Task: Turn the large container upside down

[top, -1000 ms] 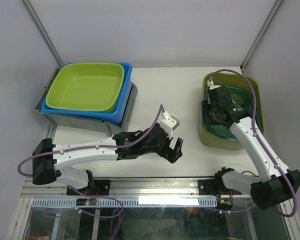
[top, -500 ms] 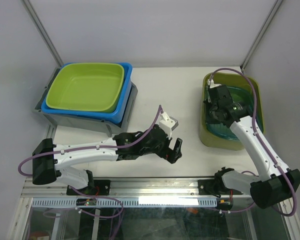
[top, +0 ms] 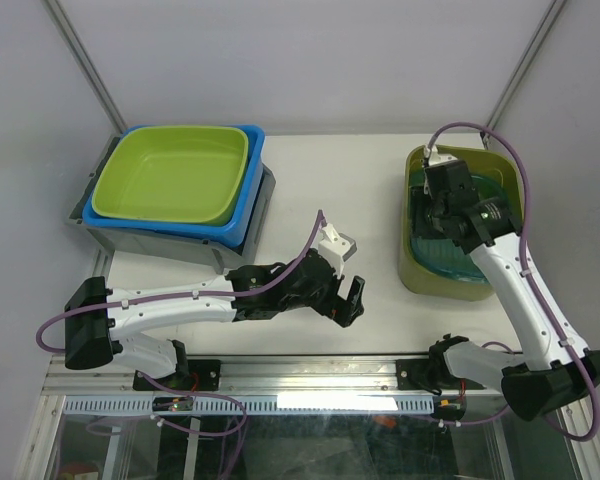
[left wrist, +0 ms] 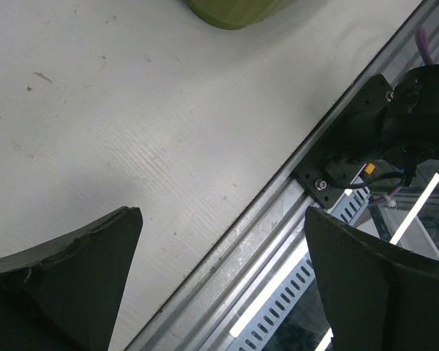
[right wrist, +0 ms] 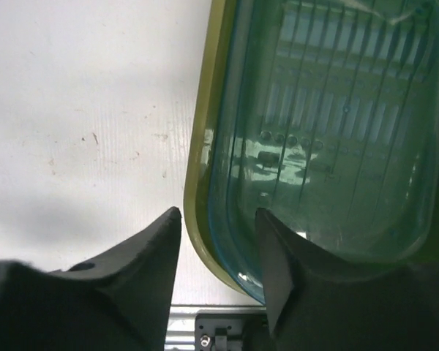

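Nothing of the turn is done yet: the olive tub [top: 412, 272] stands mouth up on the counter [top: 310, 170], with a teal tub [right wrist: 336, 146] nested inside it. I take the olive one to be your large container.

Your right pincer [right wrist: 216, 216] hangs over the olive tub's left rim. It is parted only narrowly, one finger outside the wall and one over the teal tub, and it has hold of nothing. I cannot tell whether either finger touches the rim.

Your left pincer [left wrist: 223, 212] is spread wide and empty above bare counter, well to the left of the olive tub. A stack of tubs [top: 170, 175] sits farther left.

The grip, the lift and the flip are all left, and the teal tub will likely tumble out.
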`<state>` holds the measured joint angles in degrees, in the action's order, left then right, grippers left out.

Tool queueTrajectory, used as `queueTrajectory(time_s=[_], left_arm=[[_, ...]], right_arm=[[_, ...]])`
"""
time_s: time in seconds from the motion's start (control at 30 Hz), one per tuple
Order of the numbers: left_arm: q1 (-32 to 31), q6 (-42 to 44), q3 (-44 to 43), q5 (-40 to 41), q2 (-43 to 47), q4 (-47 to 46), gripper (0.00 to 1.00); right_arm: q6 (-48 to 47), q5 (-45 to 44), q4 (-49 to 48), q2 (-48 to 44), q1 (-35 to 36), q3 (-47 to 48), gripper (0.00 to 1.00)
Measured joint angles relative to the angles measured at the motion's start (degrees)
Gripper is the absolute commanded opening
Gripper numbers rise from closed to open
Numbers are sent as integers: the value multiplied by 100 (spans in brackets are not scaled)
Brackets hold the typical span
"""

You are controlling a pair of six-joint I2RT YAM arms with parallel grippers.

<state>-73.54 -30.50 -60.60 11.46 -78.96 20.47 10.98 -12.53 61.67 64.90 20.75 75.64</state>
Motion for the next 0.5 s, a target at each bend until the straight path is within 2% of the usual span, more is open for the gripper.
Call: queueTrajectory(time_s=[0.03,0.07,0.23,0.33,0.4,0.5], left_arm=[[0,-2,0,0,0,0,99],[0,-2,0,0,0,0,99],[0,-4,0,0,0,0,99],[0,-2,0,-2,0,0,99],[0,0,0,0,0,0,99],[0,0,0,-2,0,0,99]], right_arm=[[17,-28,50,15,0,0,64],[42,-61,103,26,0,0,65],[474,-595,286,2,-2,-9,66],[1178,-1224,474,-103,-20,-7,69],[1825,-1635,782,-225,-61,13,75],[2662,-2124,1355,-396,-221,175,77]])
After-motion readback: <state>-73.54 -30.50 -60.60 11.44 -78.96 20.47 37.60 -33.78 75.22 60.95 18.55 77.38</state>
